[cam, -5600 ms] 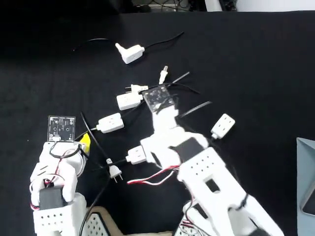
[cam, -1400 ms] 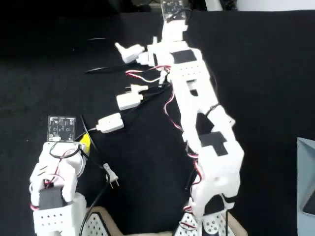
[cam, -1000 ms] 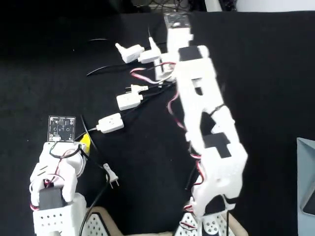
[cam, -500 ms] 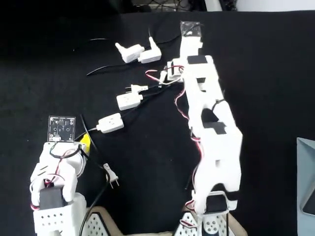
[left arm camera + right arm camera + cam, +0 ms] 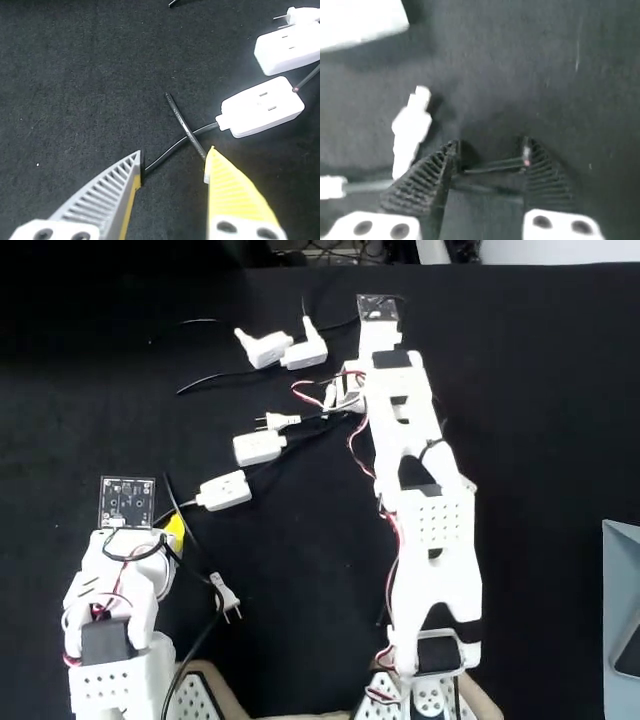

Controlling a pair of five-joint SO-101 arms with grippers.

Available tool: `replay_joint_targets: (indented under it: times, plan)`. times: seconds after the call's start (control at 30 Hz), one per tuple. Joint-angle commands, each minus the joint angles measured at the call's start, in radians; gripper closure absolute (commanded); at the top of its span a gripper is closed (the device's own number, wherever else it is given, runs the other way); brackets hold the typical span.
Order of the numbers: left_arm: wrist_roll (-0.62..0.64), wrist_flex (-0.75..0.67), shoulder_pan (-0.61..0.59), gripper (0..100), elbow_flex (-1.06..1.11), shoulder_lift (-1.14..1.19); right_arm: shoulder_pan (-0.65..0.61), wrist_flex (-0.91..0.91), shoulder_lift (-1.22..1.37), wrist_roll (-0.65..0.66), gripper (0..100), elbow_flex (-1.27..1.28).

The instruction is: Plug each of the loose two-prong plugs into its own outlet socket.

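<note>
Far edge: 1 plug (image 5: 308, 348) touches a socket (image 5: 262, 346); seating unclear. Right claw (image 5: 490, 147) beside them, spread, thin cord (image 5: 492, 165) between tips. Left claw (image 5: 172, 155) spread astride a cable (image 5: 165, 156), near-left corner. Next, likely: fetch loose plug (image 5: 232, 603) by near edge, align its 2 prongs to free socket (image 5: 224, 490).

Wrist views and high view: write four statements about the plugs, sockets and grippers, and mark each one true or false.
1. The left gripper is open over a black cable. True.
2. The white socket nearest it holds a plug. False: both of its slots are empty.
3. A small two-prong plug lies loose, in no socket. True.
4. The right gripper is shut. False: its fingers stand apart.
</note>
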Motion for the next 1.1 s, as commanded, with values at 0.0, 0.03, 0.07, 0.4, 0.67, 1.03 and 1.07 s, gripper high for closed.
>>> replay_joint_targets:
  times: [0.0, 0.03, 0.07, 0.4, 0.67, 1.03, 1.07]
  plan:
    - [0.002, 0.002, -0.008, 79, -0.008, -0.008, -0.029, 0.098, -0.062, 0.017, 95.6, 0.005]
    - [0.002, 0.002, -0.008, 79, -0.008, -0.008, -0.025, 0.114, -0.077, 0.017, 98.9, 0.007]
    - [0.002, 0.002, -0.008, 79, -0.008, -0.008, -0.021, 0.137, -0.094, 0.017, 98.5, 0.01]
    - [0.002, 0.002, -0.008, 79, -0.007, -0.008, -0.017, 0.483, -0.295, 0.071, 98.6, 0.016]
    - [0.002, 0.002, -0.008, 79, -0.007, -0.008, 0.008, 0.601, -0.437, 0.153, 98.7, 0.154]
    - [0.002, 0.002, -0.008, 79, -0.007, -0.008, -0.101, 0.331, -0.662, 0.207, 80.9, 0.532]
    - [0.002, 0.002, -0.008, 79, -0.007, -0.008, -0.127, 0.288, -0.667, 0.207, 79.8, 0.568]
